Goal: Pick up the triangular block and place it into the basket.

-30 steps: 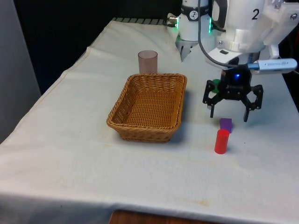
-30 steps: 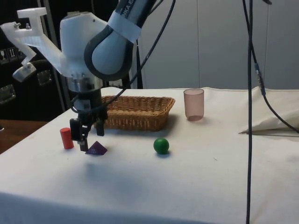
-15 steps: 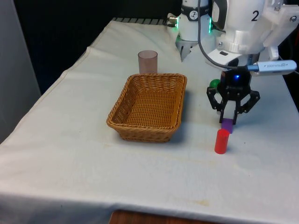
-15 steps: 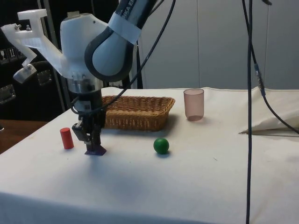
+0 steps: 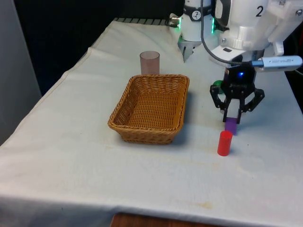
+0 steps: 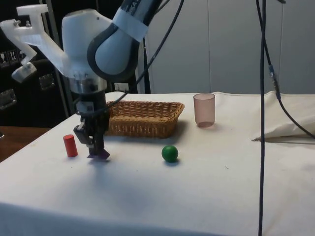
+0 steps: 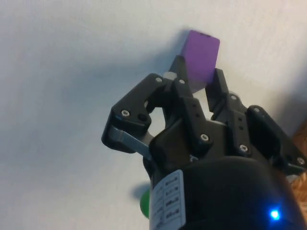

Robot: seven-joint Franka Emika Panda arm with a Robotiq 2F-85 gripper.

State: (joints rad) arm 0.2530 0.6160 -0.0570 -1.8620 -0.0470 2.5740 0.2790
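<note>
In the front view my gripper [image 5: 232,119] is closed on the purple triangular block [image 5: 230,126], to the front view's right of the basket [image 5: 150,108], in the side view the block [image 6: 100,154] hangs near the red cylinder [image 6: 70,145], and in the wrist view my fingers [image 7: 181,81] pinch it.
</note>
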